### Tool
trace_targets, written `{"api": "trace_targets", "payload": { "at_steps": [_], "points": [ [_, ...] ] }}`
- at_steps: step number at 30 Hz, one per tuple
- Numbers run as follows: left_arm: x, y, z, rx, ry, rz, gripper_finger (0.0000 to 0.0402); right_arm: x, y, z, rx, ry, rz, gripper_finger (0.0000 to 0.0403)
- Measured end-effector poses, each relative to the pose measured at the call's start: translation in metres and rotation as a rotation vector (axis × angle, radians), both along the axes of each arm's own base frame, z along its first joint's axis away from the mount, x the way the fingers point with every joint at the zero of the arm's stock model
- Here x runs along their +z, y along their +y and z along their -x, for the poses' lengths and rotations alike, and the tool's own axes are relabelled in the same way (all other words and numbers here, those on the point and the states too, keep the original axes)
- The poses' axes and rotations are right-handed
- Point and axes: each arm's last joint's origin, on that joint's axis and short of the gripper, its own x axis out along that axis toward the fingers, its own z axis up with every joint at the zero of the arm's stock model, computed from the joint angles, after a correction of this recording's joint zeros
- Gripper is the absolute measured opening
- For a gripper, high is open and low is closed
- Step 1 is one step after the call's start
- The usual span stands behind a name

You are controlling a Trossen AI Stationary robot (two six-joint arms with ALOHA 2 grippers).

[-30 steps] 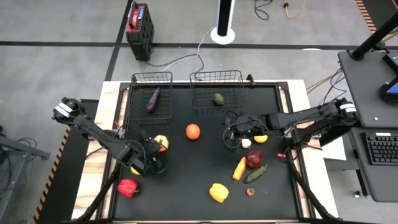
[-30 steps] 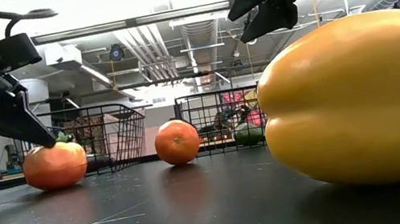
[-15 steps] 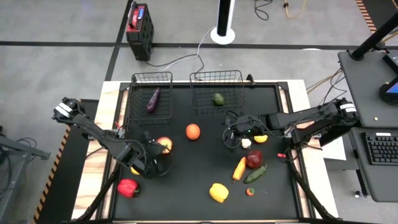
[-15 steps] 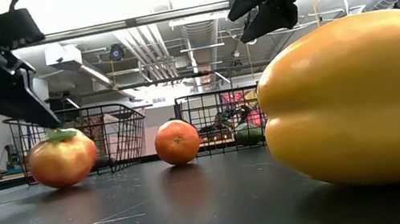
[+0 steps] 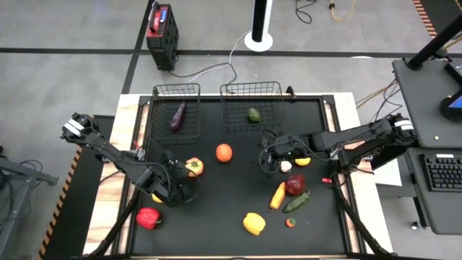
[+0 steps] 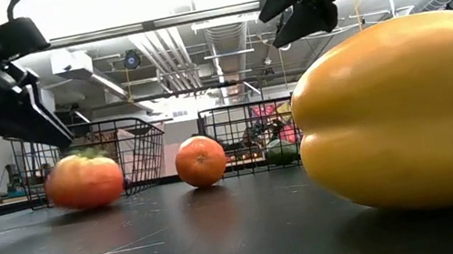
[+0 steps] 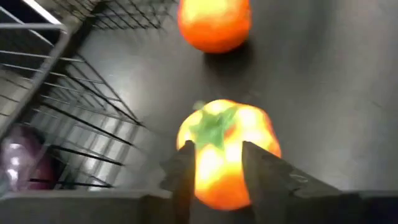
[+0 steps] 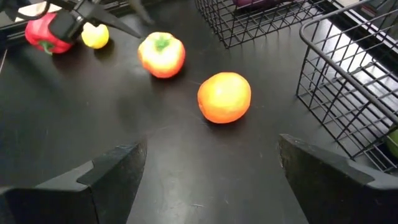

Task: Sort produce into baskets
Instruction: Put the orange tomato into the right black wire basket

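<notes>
The black table (image 5: 231, 217) carries two wire baskets at its far edge: the narrow basket (image 5: 175, 92) holds a purple eggplant (image 5: 177, 115) and the wider basket (image 5: 251, 94) holds a green avocado (image 5: 253, 115), so it seems that one basket is for vegetables and the other for fruits. The rest of the produce lies loose on the table: a yellow pepper (image 5: 253, 223) at the near edge, a red pepper (image 5: 148, 217) at the near left, an orange (image 5: 224, 152) in the middle, and a small group beside the right arm with a carrot (image 5: 278, 196) and a cucumber (image 5: 296, 201). The left gripper (image 5: 175, 182) is low over the table, near the narrow basket, and a small orange-red pepper (image 5: 193, 167) with a green stem stands just beside its tips. In the left wrist view this pepper (image 7: 225, 149) shows between the two dark fingers (image 7: 264, 168), which stand narrowly apart; I cannot tell if they touch it. The right gripper (image 5: 268, 155) hangs wide apart and empty above the middle of the table, probably waiting. Compared with one second ago, the small pepper has rolled a little toward the orange and turned its stem up, and the left fingers, pressed together before, have parted. I judge that the grip failed and must be tried again.
</notes>
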Motion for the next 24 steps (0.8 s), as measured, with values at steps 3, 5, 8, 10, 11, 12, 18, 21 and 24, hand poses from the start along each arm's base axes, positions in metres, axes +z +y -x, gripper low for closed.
{"api": "trace_targets", "payload": {
  "at_steps": [3,5,8,10,11,12,18,21,24],
  "points": [
    [-0.003,0.001,0.002,0.008,-0.006,-0.018,0.0164,0.000,0.001,0.000,0.002,-0.001,-0.003,0.0350],
    [-0.004,0.002,0.002,0.008,-0.002,-0.022,0.0186,0.000,0.001,0.000,0.002,-0.001,-0.003,0.0350],
    [-0.005,0.002,0.003,0.008,-0.001,-0.023,0.0204,0.000,0.002,0.000,0.004,-0.001,-0.004,0.0350],
    [-0.005,0.002,0.002,0.008,-0.004,-0.019,0.0207,0.000,0.002,0.000,0.004,-0.001,-0.004,0.0350],
    [-0.005,0.002,0.002,0.007,-0.002,-0.016,0.0208,0.000,0.002,0.000,0.004,-0.001,-0.004,0.0350],
    [-0.005,0.002,0.002,0.007,-0.002,-0.015,0.0208,0.000,0.002,0.000,0.004,-0.001,-0.004,0.0350],
    [-0.003,0.000,0.001,0.002,-0.009,0.002,0.0204,0.000,0.004,-0.002,0.011,-0.020,-0.005,0.0350],
    [-0.001,-0.001,0.004,-0.016,0.011,0.033,0.0204,0.000,0.013,-0.010,0.071,-0.077,0.036,0.0350],
    [-0.001,-0.002,0.008,-0.016,0.016,0.037,0.0204,-0.005,0.023,-0.024,0.133,-0.134,0.090,0.0350]
  ]
}}
